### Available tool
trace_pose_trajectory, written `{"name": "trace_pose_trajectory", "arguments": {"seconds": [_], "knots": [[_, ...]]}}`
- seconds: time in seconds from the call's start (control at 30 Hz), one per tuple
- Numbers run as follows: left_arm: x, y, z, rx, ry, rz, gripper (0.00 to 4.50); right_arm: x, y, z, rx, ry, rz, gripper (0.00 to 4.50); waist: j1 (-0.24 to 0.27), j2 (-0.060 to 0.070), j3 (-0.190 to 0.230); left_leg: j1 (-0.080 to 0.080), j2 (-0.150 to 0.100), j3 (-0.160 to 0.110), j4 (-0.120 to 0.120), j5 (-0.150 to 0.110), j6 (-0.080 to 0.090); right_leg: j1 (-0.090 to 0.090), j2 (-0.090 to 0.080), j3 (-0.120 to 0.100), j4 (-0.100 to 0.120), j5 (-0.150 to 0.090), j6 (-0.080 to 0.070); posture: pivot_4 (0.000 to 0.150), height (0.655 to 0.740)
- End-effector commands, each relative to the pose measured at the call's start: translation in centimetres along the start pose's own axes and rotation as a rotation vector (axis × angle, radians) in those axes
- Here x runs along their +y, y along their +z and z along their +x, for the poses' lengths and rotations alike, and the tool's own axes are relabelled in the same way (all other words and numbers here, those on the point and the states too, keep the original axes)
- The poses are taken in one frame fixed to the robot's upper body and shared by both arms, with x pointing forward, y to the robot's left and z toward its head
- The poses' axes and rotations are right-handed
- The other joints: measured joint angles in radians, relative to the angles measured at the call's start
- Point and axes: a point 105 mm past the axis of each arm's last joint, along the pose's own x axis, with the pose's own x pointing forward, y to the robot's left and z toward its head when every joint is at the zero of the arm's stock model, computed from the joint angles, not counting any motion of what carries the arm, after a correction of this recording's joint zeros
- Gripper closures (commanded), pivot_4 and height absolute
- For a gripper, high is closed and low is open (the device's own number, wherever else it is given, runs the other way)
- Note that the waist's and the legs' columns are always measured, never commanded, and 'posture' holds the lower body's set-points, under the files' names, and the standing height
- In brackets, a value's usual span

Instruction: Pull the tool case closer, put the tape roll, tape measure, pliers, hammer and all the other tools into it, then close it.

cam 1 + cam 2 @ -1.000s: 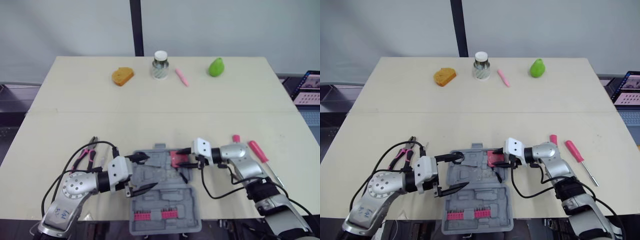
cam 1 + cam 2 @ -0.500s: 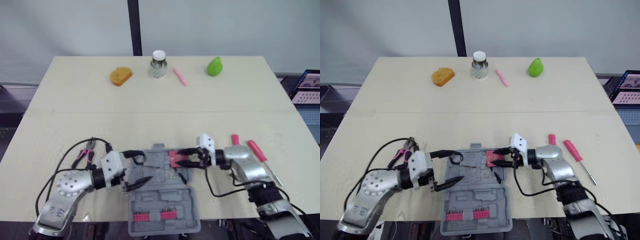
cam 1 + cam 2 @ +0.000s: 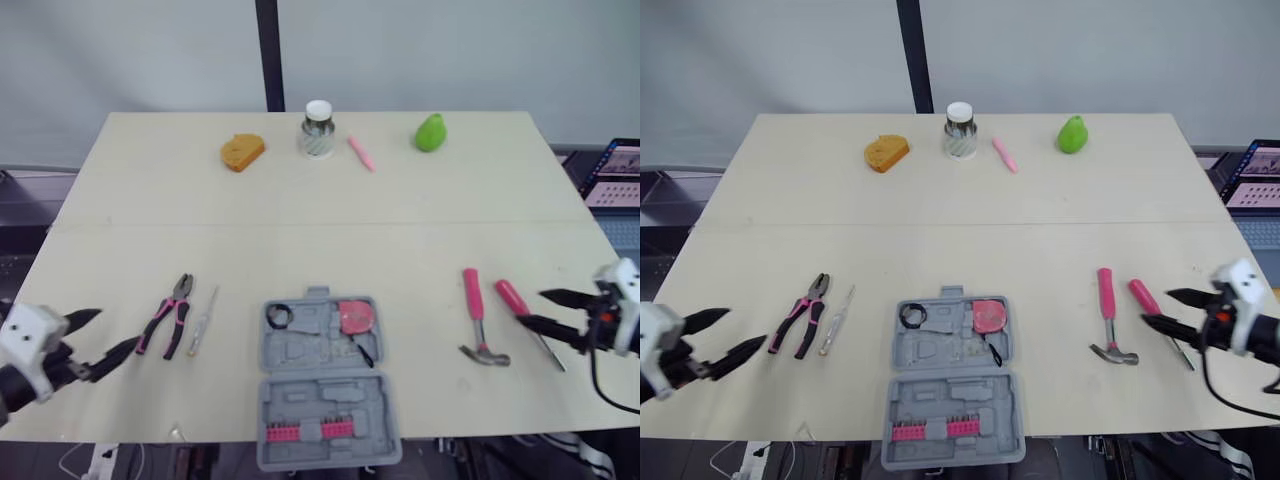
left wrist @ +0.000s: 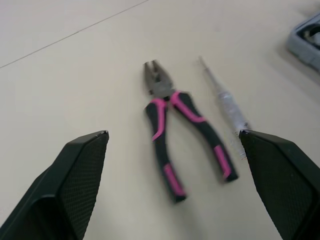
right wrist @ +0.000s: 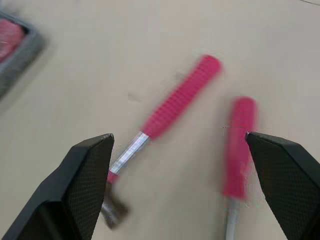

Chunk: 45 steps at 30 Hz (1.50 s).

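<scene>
The grey tool case (image 3: 325, 400) lies open near the table's front edge. A black tape roll (image 3: 277, 316) and a pink tape measure (image 3: 354, 316) sit in its far half. Pink-handled pliers (image 3: 170, 315) and a clear-handled screwdriver (image 3: 203, 320) lie to its left. A pink-handled hammer (image 3: 478, 325) and a pink screwdriver (image 3: 525, 318) lie to its right. My left gripper (image 3: 118, 328) is open at the far left, just short of the pliers (image 4: 175, 135). My right gripper (image 3: 530, 307) is open at the far right, beside the pink screwdriver (image 5: 237, 150) and hammer (image 5: 175, 105).
Along the table's far edge stand a slice of bread, a white-lidded jar (image 3: 318, 130), a pink marker (image 3: 361, 154) and a green pear (image 3: 431, 132). A laptop (image 3: 612, 175) sits off the table's right side. Red bits (image 3: 305, 432) line the case's near half.
Both grippers drew back from the case to the table's sides. The tape measure left the right gripper and lies in the case with the tape roll.
</scene>
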Motion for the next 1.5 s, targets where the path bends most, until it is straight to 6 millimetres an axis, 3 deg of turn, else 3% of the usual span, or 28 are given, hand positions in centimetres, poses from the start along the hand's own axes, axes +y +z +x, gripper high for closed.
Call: {"name": "trace_pose_trajectory", "arguments": {"seconds": [0.03, 0.3, 0.53, 0.67, 0.73, 0.87, 0.97, 1.1, 1.27, 1.5], "knots": [[1.9, -0.2, -1.5, 0.007, 0.055, 0.030, 0.00, -2.3, -1.2, -1.8, 0.002, -0.113, 0.007, 0.07, -0.001, 0.000, 0.000, 0.000, 0.000, 0.001, 0.000, 0.000, 0.000, 0.000, 0.000, 0.000, 0.000, 0.000, 0.000, 0.150, 0.7400], [3.8, -0.8, -2.9, 0.023, 0.124, 0.041, 0.00, -4.1, -2.6, -2.7, 0.017, -0.189, 0.027, 0.07, -0.020, 0.000, 0.000, 0.000, 0.001, 0.002, 0.000, -0.001, -0.001, -0.001, -0.001, 0.001, 0.001, 0.000, 0.000, 0.150, 0.7400], [3.7, -1.1, -2.6, 0.039, 0.109, 0.057, 0.00, -4.0, -1.7, -1.9, -0.005, -0.175, 0.005, 0.07, -0.038, 0.001, 0.000, 0.000, 0.002, 0.005, -0.001, -0.002, -0.002, -0.004, -0.001, 0.002, 0.004, 0.000, -0.001, 0.150, 0.7400], [3.7, -1.0, -2.4, 0.027, 0.120, 0.063, 0.00, -3.2, -0.2, -1.0, -0.054, -0.132, -0.019, 0.07, -0.039, 0.001, 0.000, 0.000, 0.002, 0.006, -0.001, -0.002, -0.002, -0.004, -0.001, 0.003, 0.005, 0.000, -0.001, 0.150, 0.7400], [3.5, -0.7, -2.1, 0.001, 0.131, 0.047, 0.00, -1.0, 2.6, 0.8, -0.118, -0.034, -0.070, 0.07, -0.039, 0.001, 0.000, 0.000, 0.002, 0.006, -0.001, -0.002, -0.002, -0.005, -0.001, 0.003, 0.006, 0.000, -0.001, 0.150, 0.7400], [1.7, -1.4, -1.3, -0.021, 0.125, -0.011, 0.00, 6.8, 7.8, 5.0, -0.216, 0.255, -0.176, 0.07, -0.045, 0.001, 0.000, 0.000, 0.004, 0.007, -0.001, -0.003, -0.003, -0.009, -0.001, 0.003, 0.009, 0.000, -0.001, 0.150, 0.7400], [-0.3, -2.1, -0.1, -0.038, 0.115, -0.058, 0.00, 12.6, 9.8, 7.5, -0.228, 0.459, -0.257, 0.07, -0.039, 0.001, 0.000, -0.001, 0.005, 0.008, -0.001, -0.003, -0.004, -0.011, 0.000, 0.003, 0.012, 0.000, -0.001, 0.150, 0.7400], [-2.6, -2.4, 2.1, -0.072, 0.121, -0.097, 0.00, 17.3, 11.8, 9.5, -0.273, 0.623, -0.356, 0.07, -0.017, -0.001, 0.000, -0.003, 0.003, 0.007, 0.002, -0.003, -0.003, -0.012, -0.001, 0.003, 0.012, 0.001, -0.002, 0.150, 0.7400], [-4.6, -1.7, 4.5, -0.123, 0.162, -0.138, 0.00, 20.6, 13.7, 10.7, -0.315, 0.740, -0.441, 0.07, 0.003, -0.003, -0.002, -0.004, 0.002, 0.007, 0.003, -0.002, -0.001, -0.012, -0.002, 0.003, 0.012, 0.002, -0.003, 0.150, 0.7400], [-5.4, -0.3, 6.3, -0.132, 0.198, -0.192, 0.00, 21.6, 14.6, 10.6, -0.329, 0.777, -0.471, 0.07, 0.009, -0.004, -0.002, -0.004, 0.002, 0.007, 0.003, -0.002, -0.001, -0.012, -0.001, 0.003, 0.012, 0.002, -0.003, 0.150, 0.7400]]}}
